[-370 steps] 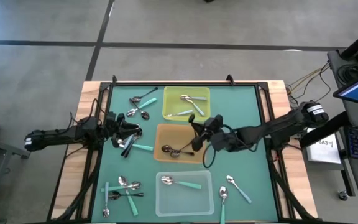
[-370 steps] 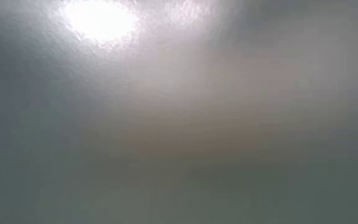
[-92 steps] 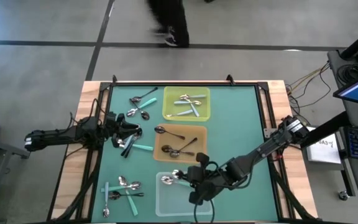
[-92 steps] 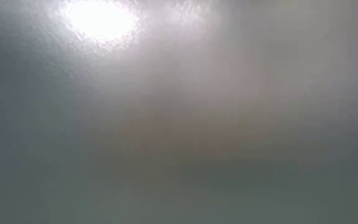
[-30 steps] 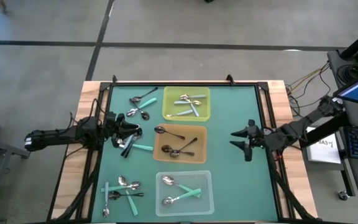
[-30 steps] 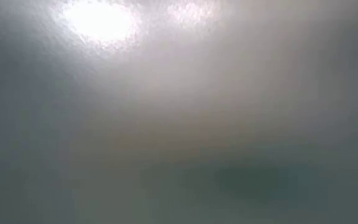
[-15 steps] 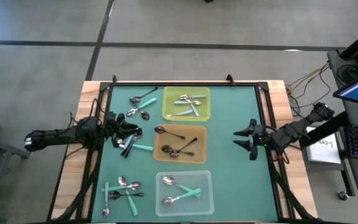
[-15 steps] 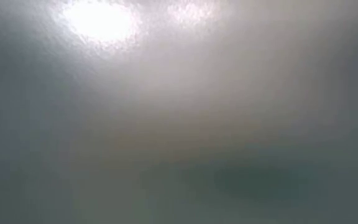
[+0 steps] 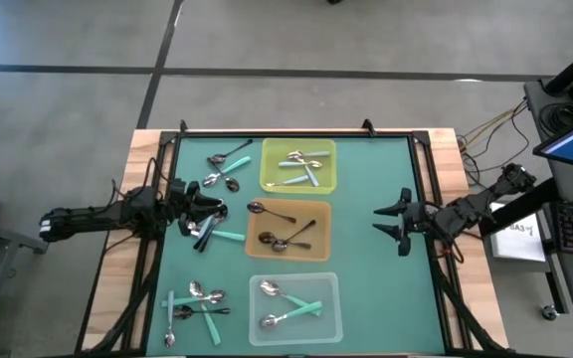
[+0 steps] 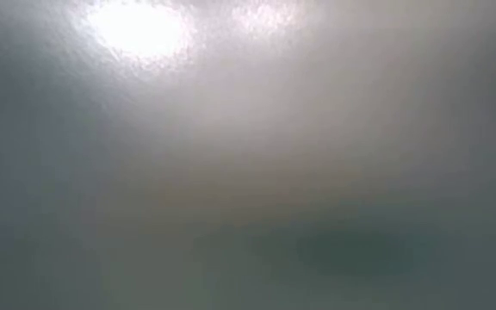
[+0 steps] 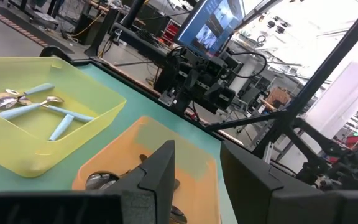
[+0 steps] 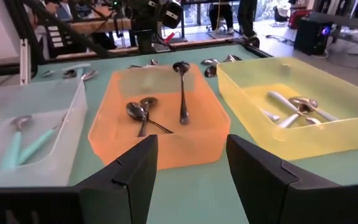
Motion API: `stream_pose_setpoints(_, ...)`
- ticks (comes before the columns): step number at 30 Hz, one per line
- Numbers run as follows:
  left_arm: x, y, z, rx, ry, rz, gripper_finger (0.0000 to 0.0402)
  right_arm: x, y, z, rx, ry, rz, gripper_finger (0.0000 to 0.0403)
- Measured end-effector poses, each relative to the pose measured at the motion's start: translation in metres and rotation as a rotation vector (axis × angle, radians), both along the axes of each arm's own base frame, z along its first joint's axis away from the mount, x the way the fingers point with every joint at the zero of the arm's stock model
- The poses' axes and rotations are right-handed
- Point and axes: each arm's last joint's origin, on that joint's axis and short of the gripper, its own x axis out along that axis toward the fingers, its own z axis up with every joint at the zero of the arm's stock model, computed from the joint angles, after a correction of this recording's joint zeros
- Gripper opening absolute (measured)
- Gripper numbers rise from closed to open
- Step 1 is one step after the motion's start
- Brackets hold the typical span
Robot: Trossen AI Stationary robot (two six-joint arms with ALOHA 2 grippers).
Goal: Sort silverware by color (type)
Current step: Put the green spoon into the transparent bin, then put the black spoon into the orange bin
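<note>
The silverware is many small spoons. Several lie in the yellow tray (image 9: 270, 183), dark ones in the orange tray (image 9: 316, 251), and teal-handled ones (image 9: 288, 305) in the clear tray (image 9: 332, 328). One dark spoon (image 9: 257, 209) rests its bowl on the orange tray's far left rim. Loose spoons lie in groups at the far left (image 9: 225, 165) and near left (image 9: 195, 301) of the mat. My left gripper (image 9: 215, 212) (image 11: 197, 155) stands open above a third group (image 9: 207, 232), left of the orange tray. My right gripper (image 9: 378, 221) (image 12: 191, 149) is open at the mat's right side, facing the trays.
The green mat (image 9: 366, 179) has a dark frame and wooden borders (image 9: 147, 149). Bare mat lies between the trays and my right gripper. The low view shows only grey haze. Monitors and stands fill the room beyond the table (image 11: 210, 31).
My right arm has folded lower at the table's right edge, and its gripper has rolled a little while opening and pulling back from the orange tray.
</note>
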Motion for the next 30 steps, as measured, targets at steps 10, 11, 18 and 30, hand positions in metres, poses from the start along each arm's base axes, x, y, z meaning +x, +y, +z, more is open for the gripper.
stream_pose_setpoints(10,0.0,0.0,0.0,0.0,0.0,0.0,0.0111,0.0,0.0001,0.0,-0.001,0.0,0.002,0.0181)
stream_pose_setpoints(11,0.0,0.0,0.0001,0.0,-0.001,0.0,0.0111,0.0,0.0001,0.0,-0.001,0.0,0.002,0.0181)
stream_pose_setpoints(18,0.0,0.0,0.0001,0.0,-0.001,0.0,0.0111,0.0,0.0001,0.0002,0.0,0.0,0.003,0.0183)
stream_pose_setpoints(30,0.0001,0.0022,0.0011,-0.002,-0.011,0.075,0.0111,0.0,0.0001,0.0003,0.0,-0.001,0.004,0.0185)
